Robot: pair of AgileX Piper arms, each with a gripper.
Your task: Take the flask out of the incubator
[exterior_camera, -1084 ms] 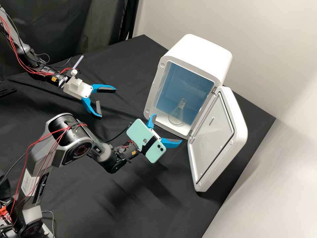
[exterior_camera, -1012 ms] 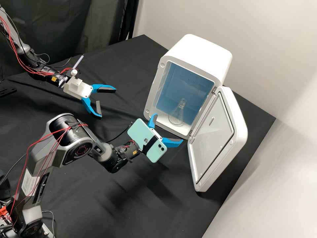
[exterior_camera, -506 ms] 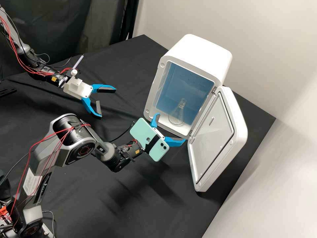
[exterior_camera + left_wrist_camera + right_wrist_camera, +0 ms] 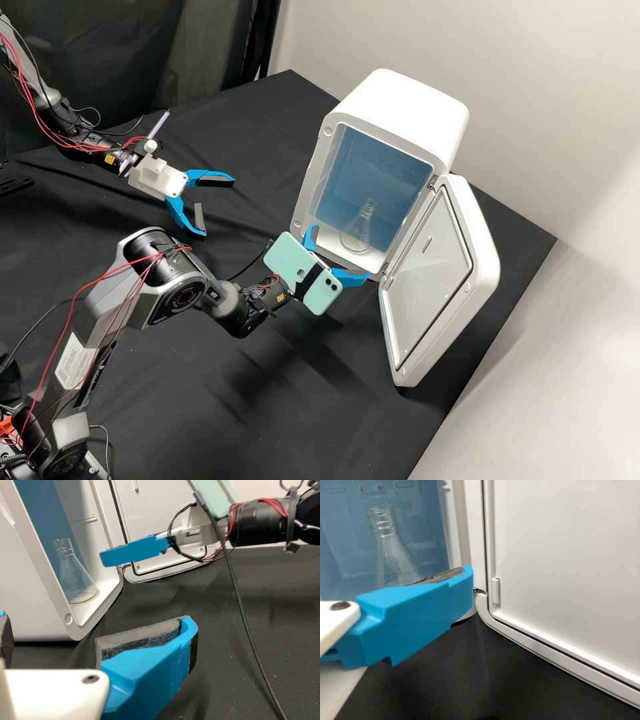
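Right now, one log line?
Erlenmeyer flask: upright inside incubator | door: open | right pincer: open, at opening | left pincer: open, aside

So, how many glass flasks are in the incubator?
1: a clear glass conical flask upright on the white incubator's floor. The right gripper may hide a floor corner.
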